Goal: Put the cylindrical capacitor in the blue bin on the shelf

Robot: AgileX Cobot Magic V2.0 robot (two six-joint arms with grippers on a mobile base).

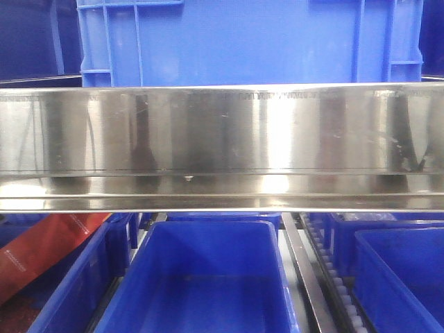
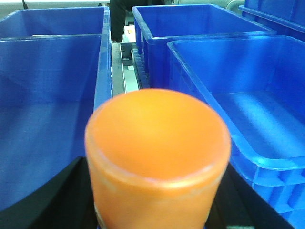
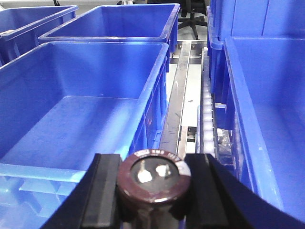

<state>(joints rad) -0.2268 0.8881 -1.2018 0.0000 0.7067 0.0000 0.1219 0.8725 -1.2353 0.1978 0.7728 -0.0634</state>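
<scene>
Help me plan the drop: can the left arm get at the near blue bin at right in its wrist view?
Probably yes. The left gripper, holding the orange cylinder, is close beside that blue bin; its top is open, it looks empty, and nothing stands between them.

Nothing legible in any view. The red strip at lower left of the front view bears small white print, too blurred to read. Faint pale marks ring the top of the dark brown capacitor in my right gripper — unreadable.
</scene>
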